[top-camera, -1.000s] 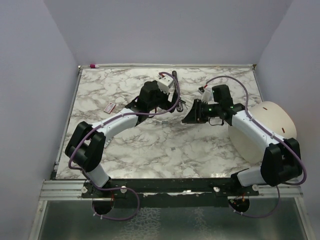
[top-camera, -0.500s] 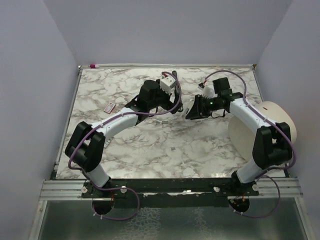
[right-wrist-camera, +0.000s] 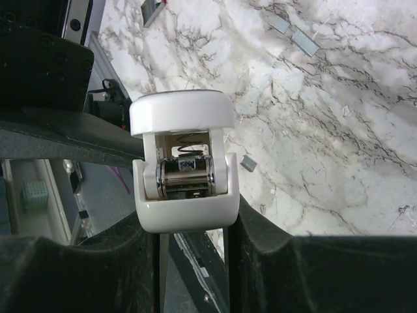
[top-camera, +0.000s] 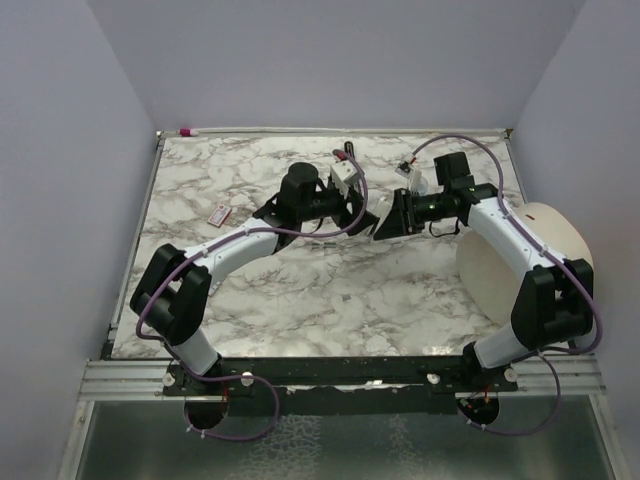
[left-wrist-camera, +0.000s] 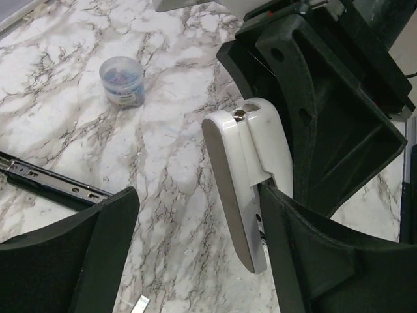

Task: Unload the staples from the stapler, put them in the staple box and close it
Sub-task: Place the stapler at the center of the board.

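Status at a glance: holds the stapler [right-wrist-camera: 183,163] clenched in the right gripper [right-wrist-camera: 187,218], aloft over the marble table [right-wrist-camera: 365,130], hinge and spring end facing that wrist's camera. Spreads the left gripper [left-wrist-camera: 195,215] wide, released and gripping nothing, with the stapler's white body between its fingers [left-wrist-camera: 339,274]: just beside one, well apart from the other. Cannot tell whether it touches the near one. Shows several staples [right-wrist-camera: 300,41] lying loose on the marble below, so reads as unloading partly done. Cannot see into the magazine for any more.

Risks from here:
- Watch for a lopsided closing of the left jaws: presses on the stapler from one finger only, twists it in the right-hand grip, perhaps levers it loose.
- Beware the smooth, rounded plastic shell: probably slips under a pinch near its end.
- Expect a tug-of-war between the arms if pulling before the second hold is square: strains both grips or drops the stapler onto the marble.
- Mind the spring too: may snap the tray shut and fling staples out of reach.
- Avoid sweeping low over the table: scatters the loose staples, or knocks the small blue-lidded pot [left-wrist-camera: 122,80] and the black slide rail [left-wrist-camera: 45,182] lying beyond.
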Controlling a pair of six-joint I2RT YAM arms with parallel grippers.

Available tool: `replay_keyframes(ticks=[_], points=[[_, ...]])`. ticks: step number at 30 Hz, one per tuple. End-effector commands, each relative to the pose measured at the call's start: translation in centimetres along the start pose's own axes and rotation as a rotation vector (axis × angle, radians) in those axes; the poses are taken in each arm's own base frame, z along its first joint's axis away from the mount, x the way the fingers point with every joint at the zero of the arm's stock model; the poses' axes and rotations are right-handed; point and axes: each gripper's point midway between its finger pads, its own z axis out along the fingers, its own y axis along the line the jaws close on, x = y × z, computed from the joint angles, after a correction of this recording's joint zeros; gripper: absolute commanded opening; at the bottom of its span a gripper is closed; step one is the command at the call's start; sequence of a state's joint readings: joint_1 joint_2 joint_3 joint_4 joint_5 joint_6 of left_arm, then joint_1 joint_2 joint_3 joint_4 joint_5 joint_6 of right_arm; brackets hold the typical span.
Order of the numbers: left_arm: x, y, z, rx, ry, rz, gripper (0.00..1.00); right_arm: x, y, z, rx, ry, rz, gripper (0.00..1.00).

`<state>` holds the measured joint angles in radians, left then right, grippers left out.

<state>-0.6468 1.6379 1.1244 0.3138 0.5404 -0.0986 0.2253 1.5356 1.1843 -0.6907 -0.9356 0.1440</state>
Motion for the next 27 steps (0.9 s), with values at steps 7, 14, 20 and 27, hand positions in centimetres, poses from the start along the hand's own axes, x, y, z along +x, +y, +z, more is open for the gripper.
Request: replay_keyframes(ticks=[7,14,20,27], points=[[-0.7,0.5,0.2,-0.14,0.007,0.107,0.47,-0.7,1.4,-0.9,-0.016,-0.024,-0.068,0.01],[0.2,1.7,0.1,-0.275,0.067,0.178,0.35,-1.1,1.5,-1.1,0.002,-0.031,-0.067,0.01],[0.6,2.0,0.2,-0.312,0.094,0.211,0.34,-1.6,2.1,-1.3,-0.014,-0.039,-0.07,0.01],[1.4,2.2,0.7,-0.302,0.133,0.215,0.45,-1.4,2.6,-1.3,-0.043,-0.026,-0.069,0.01]])
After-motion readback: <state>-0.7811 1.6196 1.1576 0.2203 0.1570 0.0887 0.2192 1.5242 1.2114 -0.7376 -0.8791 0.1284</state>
